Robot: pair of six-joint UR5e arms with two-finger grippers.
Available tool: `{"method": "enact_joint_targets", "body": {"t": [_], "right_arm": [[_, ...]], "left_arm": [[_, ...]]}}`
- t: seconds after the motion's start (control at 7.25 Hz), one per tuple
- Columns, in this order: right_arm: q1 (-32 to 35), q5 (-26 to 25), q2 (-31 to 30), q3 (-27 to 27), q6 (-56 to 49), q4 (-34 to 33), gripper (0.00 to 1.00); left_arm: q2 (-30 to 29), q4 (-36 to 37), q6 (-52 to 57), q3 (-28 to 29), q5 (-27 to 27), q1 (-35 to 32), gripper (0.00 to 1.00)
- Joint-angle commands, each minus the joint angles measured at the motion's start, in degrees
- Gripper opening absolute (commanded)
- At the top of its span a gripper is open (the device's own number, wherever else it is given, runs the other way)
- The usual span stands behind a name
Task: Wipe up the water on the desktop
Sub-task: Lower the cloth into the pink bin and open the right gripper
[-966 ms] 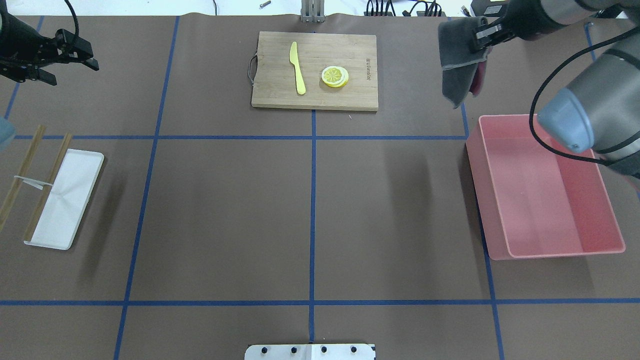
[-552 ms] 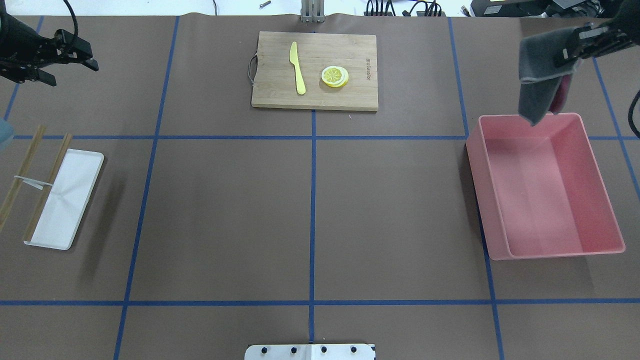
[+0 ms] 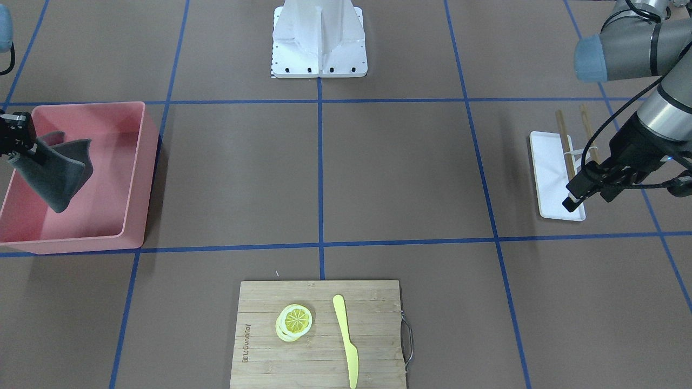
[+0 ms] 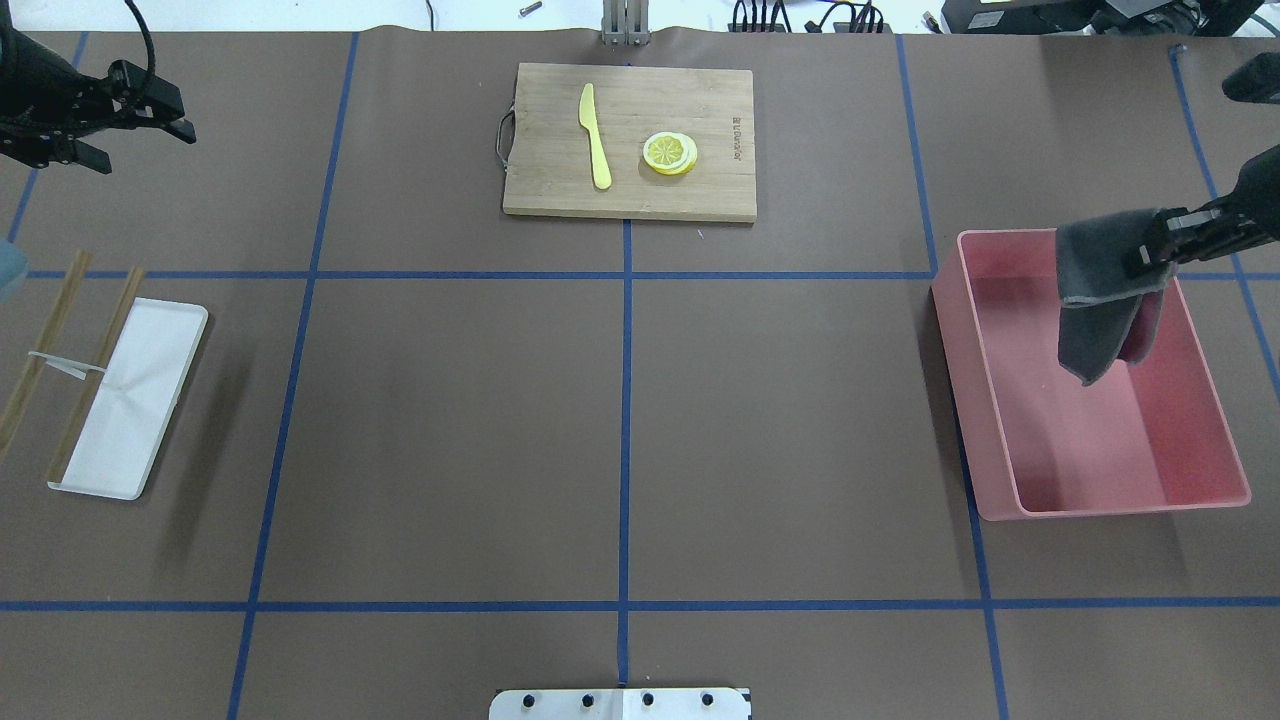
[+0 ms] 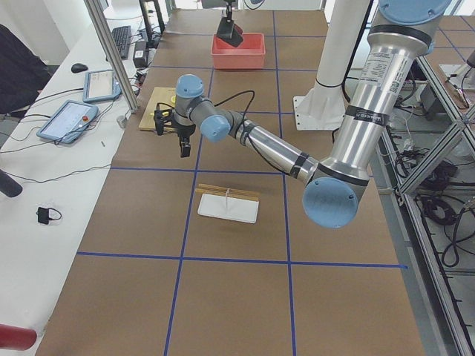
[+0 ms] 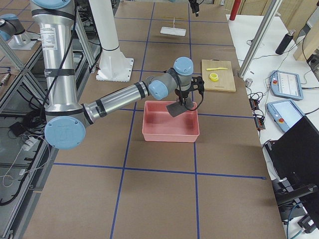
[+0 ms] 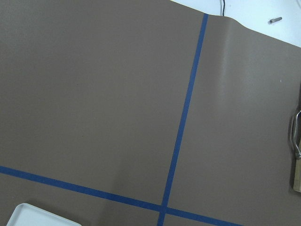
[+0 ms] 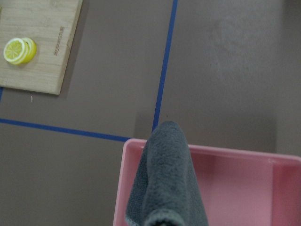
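The right gripper (image 4: 1152, 257), clamped on the grey cloth (image 4: 1095, 300) over the pink bin (image 4: 972, 420), could release early, draping its rim; left gripper (image 4: 150, 140) gapes

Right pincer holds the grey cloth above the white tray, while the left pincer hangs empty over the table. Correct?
Wrong spot. The right pincer holds the grey cloth above the pink bin, as the overhead view shows. The left pincer does hang empty over the table.
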Motion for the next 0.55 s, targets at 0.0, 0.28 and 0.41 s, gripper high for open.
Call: {"method": "enact_joint_targets", "body": {"t": [0.0,0.28,0.41], "right_arm": [[-2.0,-0.2,-4.5,3.6,0.0,0.0,0.0],[-2.7,-0.2,-5.5,3.2,-0.1,-0.1,1.0],[-2.3,-1.2,-6.8,2.7,0.0,0.1,1.0]], "left_arm": [[0.0,-0.2,0.2,0.3,0.0,0.1,0.99],[0.0,-0.2,0.4,0.6,0.0,0.1,0.99],[0.0,-0.2,0.4,0.7,0.0,0.1,0.99]]}}
